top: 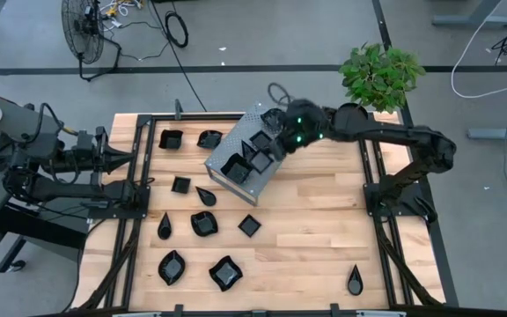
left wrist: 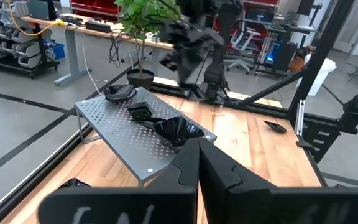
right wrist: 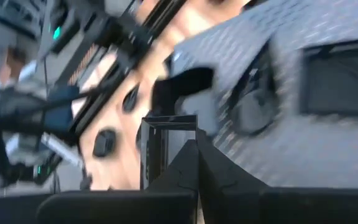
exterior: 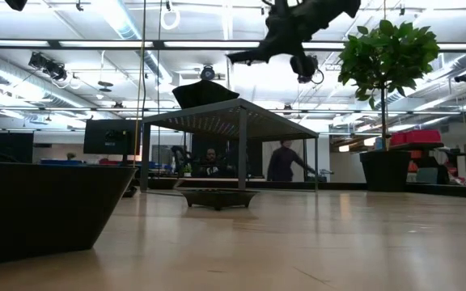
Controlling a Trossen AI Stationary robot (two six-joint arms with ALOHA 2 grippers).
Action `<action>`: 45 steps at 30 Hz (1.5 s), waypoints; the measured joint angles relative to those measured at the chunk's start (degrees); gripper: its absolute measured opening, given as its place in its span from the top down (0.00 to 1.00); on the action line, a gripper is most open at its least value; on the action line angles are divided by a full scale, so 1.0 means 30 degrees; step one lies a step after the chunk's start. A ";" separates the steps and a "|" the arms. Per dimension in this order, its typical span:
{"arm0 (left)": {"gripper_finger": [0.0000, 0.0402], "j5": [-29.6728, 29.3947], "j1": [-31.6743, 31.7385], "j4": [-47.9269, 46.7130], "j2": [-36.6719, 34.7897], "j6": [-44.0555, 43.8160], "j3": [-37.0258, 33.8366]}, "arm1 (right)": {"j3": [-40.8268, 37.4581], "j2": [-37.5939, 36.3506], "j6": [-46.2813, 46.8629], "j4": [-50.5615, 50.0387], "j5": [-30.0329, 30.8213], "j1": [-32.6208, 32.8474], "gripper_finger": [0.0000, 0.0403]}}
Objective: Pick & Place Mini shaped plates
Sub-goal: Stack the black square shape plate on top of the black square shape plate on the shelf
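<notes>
Several glossy black mini shaped plates lie on the wooden table, among them a square one [top: 249, 225] and a teardrop [top: 356, 280]. Four more [top: 234, 167] sit on the top of the grey perforated metal box [top: 252, 180]. My right gripper [top: 275, 143] hangs above that box, shut on a small square black plate [right wrist: 163, 152]; the low view shows this plate [exterior: 245, 56] high over the box. My left gripper [left wrist: 197, 163] waits shut at the table's left edge, touching nothing. My right gripper pinches the square plate by one side of its rim [right wrist: 180, 119] between its two fingers. The fingers slant down at it from the table's right side. The plate is lifted clear above the box and sticks out sideways from the fingertips, roughly level.
A potted green plant [top: 378, 75] stands at the table's far right corner, close behind my right arm. A black frame [top: 135, 189] runs along the table's sides. Bare wood lies in the right half of the table [top: 324, 220]. People move in the room beyond.
</notes>
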 joint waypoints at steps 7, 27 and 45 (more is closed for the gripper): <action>0.99 0.0000 -0.0001 0.0000 0.0000 -0.0004 -0.0002 | 0.0013 0.0248 -0.0347 0.0117 0.0013 -0.2460 1.00; 0.99 -0.0007 -0.0003 0.0005 -0.0007 0.0000 -0.0002 | 0.0005 0.3147 -0.5126 0.1990 -0.5109 -0.6312 1.00; 0.99 -0.0003 -0.0001 0.0007 -0.0006 0.0000 -0.0002 | 0.0005 0.3140 -0.4695 0.2158 -0.4795 -0.6483 1.00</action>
